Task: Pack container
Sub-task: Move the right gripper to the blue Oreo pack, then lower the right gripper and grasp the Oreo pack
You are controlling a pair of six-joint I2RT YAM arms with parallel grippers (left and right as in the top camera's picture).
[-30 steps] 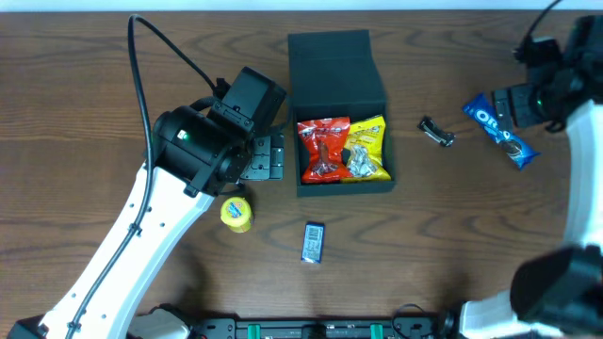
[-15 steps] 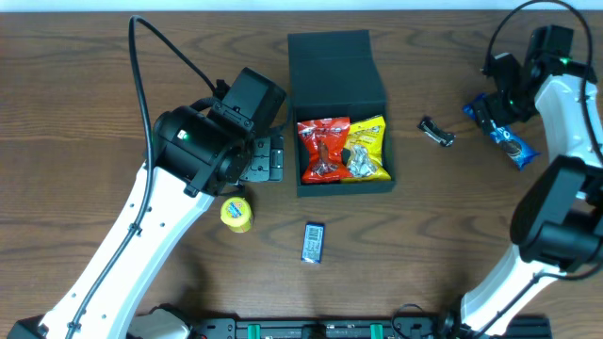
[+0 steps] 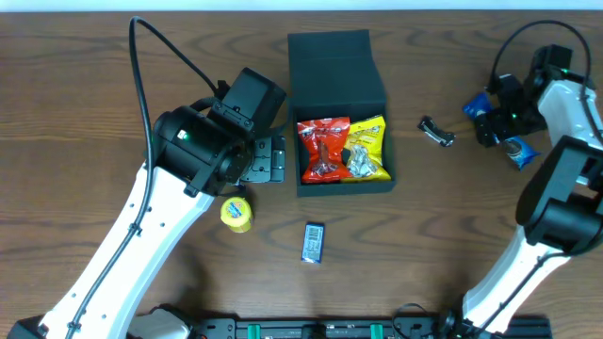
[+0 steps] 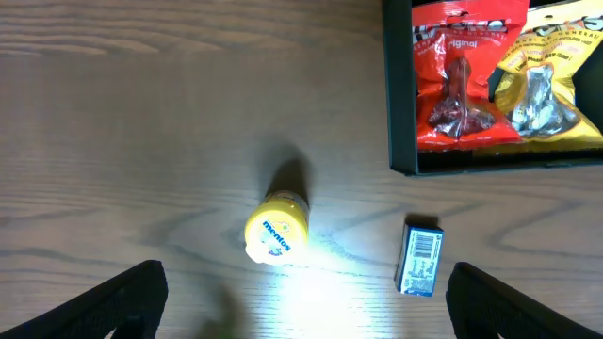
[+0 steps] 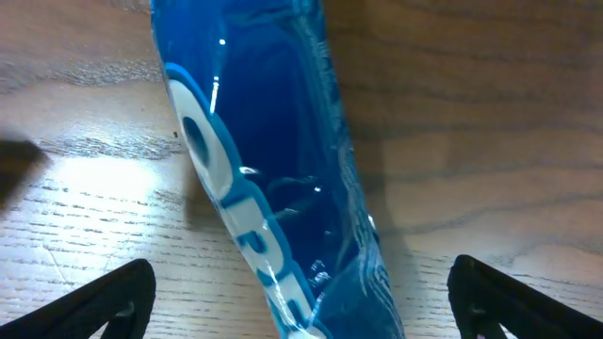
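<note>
Two pincers seen from overhead, above a brown wooden desk (image 3: 85, 85). Just right of the left pincer (image 3: 263, 158): black matte square container (image 3: 345, 187), flap lid (image 3: 330, 64) thrown back on the far side, holding a red snack packet (image 3: 323, 149) and a yellow snack packet (image 3: 368, 148) side by side. Near that pincer on the robot's side, a yellow round Mentos tub (image 3: 236, 213); farther to the right, a small blue rectangular box (image 3: 314, 242). Well apart, by the desk's right edge, the right pincer (image 3: 497, 121) over a blue glossy Oreo packet (image 3: 518, 151); left of it, toward the container, a small dark crinkled wrapper (image 3: 436, 132). Cannot tell either pincer's spread from up here.

From the left wrist: left pincer (image 4: 306, 299) spread wide, nothing between the fingertips (image 4: 132, 297). Ahead, the tub (image 4: 276, 229); to the right, the blue box (image 4: 421, 257); beyond, the container's wall (image 4: 400, 94) and both packets.

From the right wrist: right pincer (image 5: 301, 301) spread wide, one fingertip (image 5: 104, 299) on either side of the blue packet (image 5: 264, 160), apart from it.
</note>
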